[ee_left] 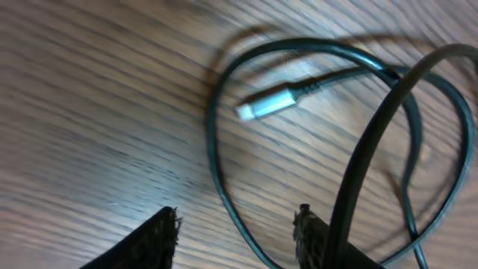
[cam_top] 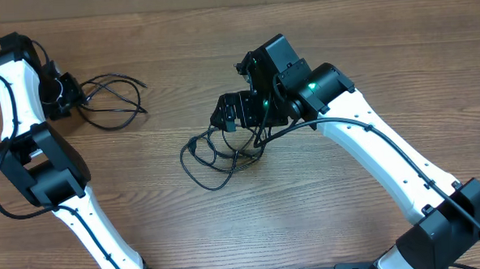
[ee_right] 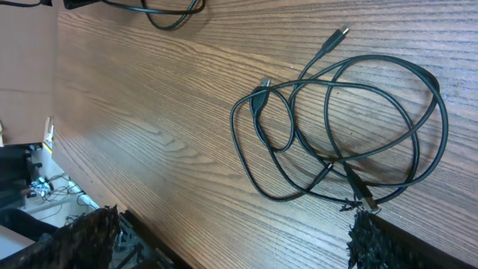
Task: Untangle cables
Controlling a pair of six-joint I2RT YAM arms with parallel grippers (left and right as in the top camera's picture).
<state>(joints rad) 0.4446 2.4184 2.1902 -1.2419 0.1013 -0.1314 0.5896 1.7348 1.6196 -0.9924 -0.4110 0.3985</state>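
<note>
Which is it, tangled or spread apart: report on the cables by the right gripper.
Tangled. In the right wrist view the cables lie as overlapping loops that cross one another at several spots, not as separate cords.

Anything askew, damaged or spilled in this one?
Nothing stands out. One thin black cable loop with a silvery plug lies by the open left pincer; a crossed tangle of thin black cables lies near the open right pincer, all on the brown wooden table.

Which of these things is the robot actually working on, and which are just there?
Part of the job: the cable loop with its silvery plug, by the left gripper; the tangled cables below the right gripper.
Just there: the wooden table; the thick wires on the arms.
</note>
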